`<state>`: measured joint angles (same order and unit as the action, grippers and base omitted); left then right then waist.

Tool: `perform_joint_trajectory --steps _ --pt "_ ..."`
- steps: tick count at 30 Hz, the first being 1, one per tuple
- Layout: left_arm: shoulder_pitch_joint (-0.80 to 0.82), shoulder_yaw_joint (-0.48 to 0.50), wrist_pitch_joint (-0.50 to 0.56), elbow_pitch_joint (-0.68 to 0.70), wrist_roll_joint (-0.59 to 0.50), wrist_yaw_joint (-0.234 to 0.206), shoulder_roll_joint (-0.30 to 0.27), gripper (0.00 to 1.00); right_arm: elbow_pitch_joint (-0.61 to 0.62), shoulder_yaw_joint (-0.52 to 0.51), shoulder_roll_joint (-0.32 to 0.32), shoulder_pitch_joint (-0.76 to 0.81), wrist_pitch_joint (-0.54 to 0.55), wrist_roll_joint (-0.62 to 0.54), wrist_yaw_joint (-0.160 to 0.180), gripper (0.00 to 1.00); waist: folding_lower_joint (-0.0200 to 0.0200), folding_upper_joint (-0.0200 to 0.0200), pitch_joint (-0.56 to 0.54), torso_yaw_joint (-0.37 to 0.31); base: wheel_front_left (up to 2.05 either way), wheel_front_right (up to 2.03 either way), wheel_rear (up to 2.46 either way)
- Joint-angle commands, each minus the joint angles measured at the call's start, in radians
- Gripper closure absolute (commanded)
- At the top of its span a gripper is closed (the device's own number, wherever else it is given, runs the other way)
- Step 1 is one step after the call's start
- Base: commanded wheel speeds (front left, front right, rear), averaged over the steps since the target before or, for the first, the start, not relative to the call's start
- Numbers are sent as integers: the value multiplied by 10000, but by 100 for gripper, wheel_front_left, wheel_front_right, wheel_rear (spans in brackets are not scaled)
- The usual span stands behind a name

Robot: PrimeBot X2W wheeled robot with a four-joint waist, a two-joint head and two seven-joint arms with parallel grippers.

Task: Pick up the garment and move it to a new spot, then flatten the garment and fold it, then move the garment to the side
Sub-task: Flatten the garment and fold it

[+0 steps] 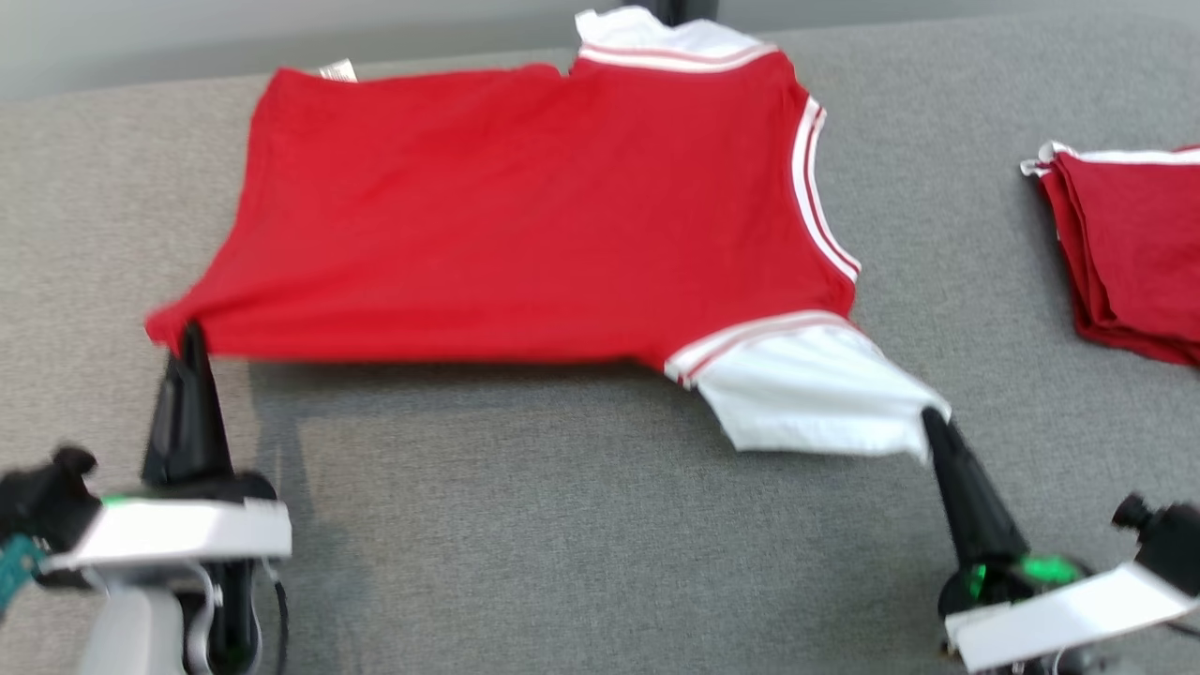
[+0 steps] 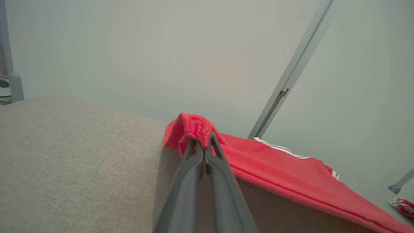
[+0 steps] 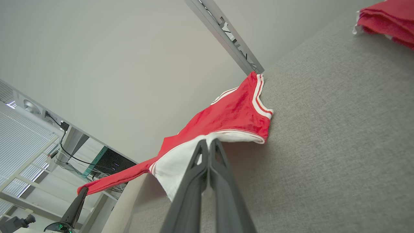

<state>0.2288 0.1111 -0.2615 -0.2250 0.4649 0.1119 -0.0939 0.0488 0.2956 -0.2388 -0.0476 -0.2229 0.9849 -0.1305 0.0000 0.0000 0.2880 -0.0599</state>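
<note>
Here, red garment [image 1: 525, 216] — white sleeves, striped trim.

Soft, even light is given; a faint shadow is cast below the garment [image 1: 525, 216]; the head view is slightly blurred.

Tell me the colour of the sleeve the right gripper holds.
The sleeve is white, best seen in the head view.

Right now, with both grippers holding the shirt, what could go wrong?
The left gripper pinches only a hem corner of the shirt; a tug could slip it out. The right gripper holds just the tip of the sleeve, so pulling may stretch the sleeve, not move the body. Dragging right could hit the folded stack.
</note>
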Motion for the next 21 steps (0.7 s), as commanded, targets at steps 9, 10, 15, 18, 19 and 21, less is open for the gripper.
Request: perform_joint_trajectory --steps 9,10,15,18,19,21 --pt "-1951 52 -49 285 -150 22 392 100 355 3 386 1779 846 -121 -6 100 0 0 -651 358 0 0 0" --pt "-2074 61 -49 296 -137 24 398 100 351 37 413 1902 931 -155 -6 100 0 0 -696 376 0 0 0" --pt "-2690 -107 -50 438 199 -159 410 100 446 -37 579 2386 1162 -236 -6 100 0 0 -925 370 0 0 0" --pt "-2927 -144 -50 503 320 -219 406 100 530 7 647 2567 1301 -229 -6 100 0 0 -1027 333 0 0 0" --pt "-3037 -163 -50 550 381 -243 405 100 578 22 680 2669 1357 -191 -6 100 0 0 -1071 317 0 0 0" --pt "-3210 -214 -50 632 482 -301 409 100 670 -4 700 2829 1458 -199 -6 100 0 0 -1128 295 0 0 0"
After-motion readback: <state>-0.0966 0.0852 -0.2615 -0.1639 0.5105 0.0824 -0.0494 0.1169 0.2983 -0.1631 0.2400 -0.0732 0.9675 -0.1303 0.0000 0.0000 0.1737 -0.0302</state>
